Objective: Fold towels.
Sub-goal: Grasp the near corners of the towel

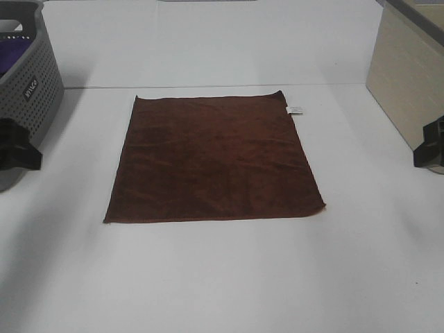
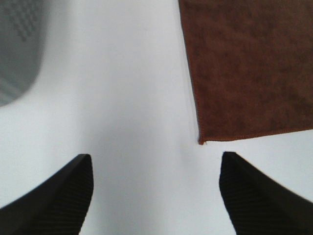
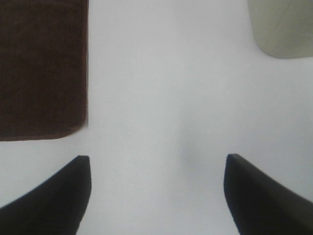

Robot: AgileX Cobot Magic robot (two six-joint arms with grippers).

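The dark reddish-brown towel (image 1: 215,159) lies flat and unfolded in the middle of the white table, with a small white tag (image 1: 295,109) at its far right corner. My left gripper (image 1: 15,147) is at the left edge of the table, apart from the towel. In the left wrist view it (image 2: 155,161) is open and empty, with a towel corner (image 2: 249,68) just ahead of it. My right gripper (image 1: 430,144) is at the right edge. In the right wrist view it (image 3: 157,161) is open and empty, beside a rounded towel corner (image 3: 41,68).
A grey perforated basket (image 1: 31,80) holding a purple cloth (image 1: 12,52) stands at the far left, right by the left gripper; it also shows in the left wrist view (image 2: 17,49). A beige box (image 1: 406,76) stands at the far right, near the right gripper (image 3: 281,27).
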